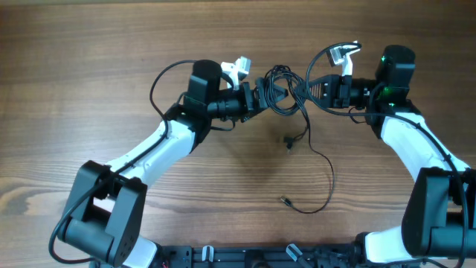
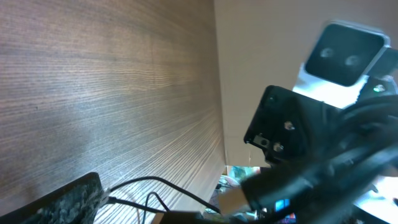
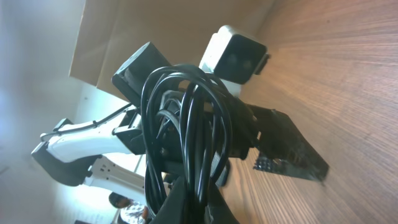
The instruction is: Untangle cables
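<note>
Top centre: the right gripper [image 1: 303, 91] was clamped on the cables [image 1: 279, 95], and the left gripper [image 1: 259, 95] gaped wide beside them. One strand [image 1: 329, 179] trailed down across the bare table [image 1: 89, 45], open wood all round.

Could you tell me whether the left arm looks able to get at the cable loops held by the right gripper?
Probably yes. The left gripper is open and right beside the cable loops, which the right gripper holds shut; in the overhead view nothing appears to stand between them.
</note>
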